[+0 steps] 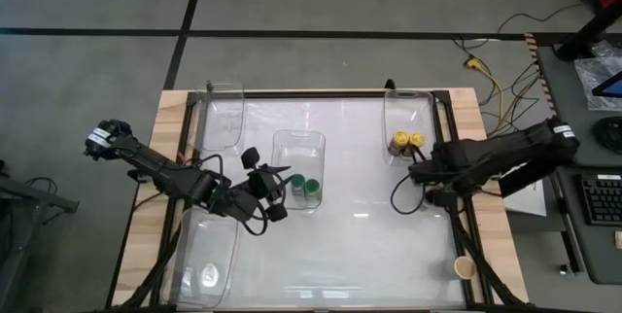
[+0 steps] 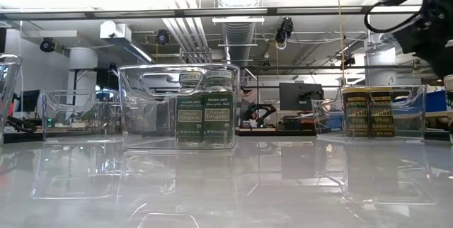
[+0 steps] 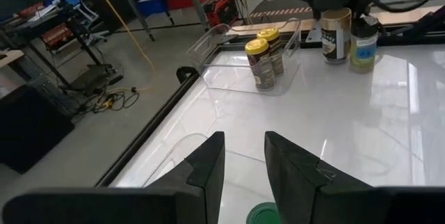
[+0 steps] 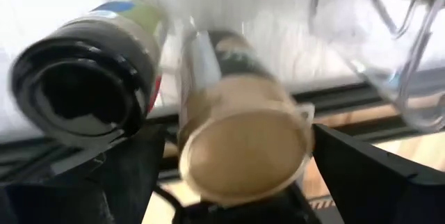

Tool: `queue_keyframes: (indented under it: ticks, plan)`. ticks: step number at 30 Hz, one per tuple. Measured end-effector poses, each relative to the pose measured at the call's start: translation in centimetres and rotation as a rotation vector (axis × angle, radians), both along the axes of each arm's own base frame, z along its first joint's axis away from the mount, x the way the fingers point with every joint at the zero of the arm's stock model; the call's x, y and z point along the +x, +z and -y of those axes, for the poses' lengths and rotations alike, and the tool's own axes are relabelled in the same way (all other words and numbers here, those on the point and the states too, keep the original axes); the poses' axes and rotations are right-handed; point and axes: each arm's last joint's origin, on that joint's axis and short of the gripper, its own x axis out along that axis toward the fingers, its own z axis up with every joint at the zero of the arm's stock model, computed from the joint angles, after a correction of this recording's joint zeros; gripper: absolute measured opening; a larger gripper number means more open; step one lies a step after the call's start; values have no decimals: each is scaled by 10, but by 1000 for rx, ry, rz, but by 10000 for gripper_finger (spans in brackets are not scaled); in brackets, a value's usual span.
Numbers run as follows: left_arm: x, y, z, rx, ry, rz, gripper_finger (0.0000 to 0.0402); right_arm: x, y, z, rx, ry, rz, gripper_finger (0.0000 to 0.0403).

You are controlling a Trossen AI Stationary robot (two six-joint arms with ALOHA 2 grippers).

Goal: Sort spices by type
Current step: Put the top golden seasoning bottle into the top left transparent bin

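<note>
Two green-lidded spice jars (image 1: 306,187) stand in the middle clear bin (image 1: 297,141). Two yellow-lidded jars (image 3: 268,50) stand in the far right bin (image 1: 406,109). A tan-lidded jar (image 4: 243,147) and a black-lidded jar (image 4: 83,92) stand upright side by side on the table near its right edge. My right gripper (image 4: 240,182) points down over them, open, one finger on either side of the tan lid, and no touch shows. My left gripper (image 3: 243,161) hovers beside the green jars' bin, its fingers a little apart with nothing between them; one green lid (image 3: 264,213) shows below.
Two more clear bins stand on the table's left side, one at the far left (image 1: 224,114) and one at the near left (image 1: 209,255). A small tan round thing (image 1: 466,268) sits on the wooden border at the near right. The white middle of the table (image 1: 360,245) is bare.
</note>
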Motion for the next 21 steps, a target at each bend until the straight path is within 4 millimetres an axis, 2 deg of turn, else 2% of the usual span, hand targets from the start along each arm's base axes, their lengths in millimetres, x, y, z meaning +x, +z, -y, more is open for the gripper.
queue_keyframes:
  ticks: [6,16,21]
  plan:
    - [0,0,0,-1,-1,1,88,7,-4,7,-18,-48,-3,335]
    - [0,0,0,0,-1,-1,88,8,-6,14,0,-104,-37,285]
    - [0,-1,0,3,-1,-6,88,8,-8,14,11,-113,-49,291]
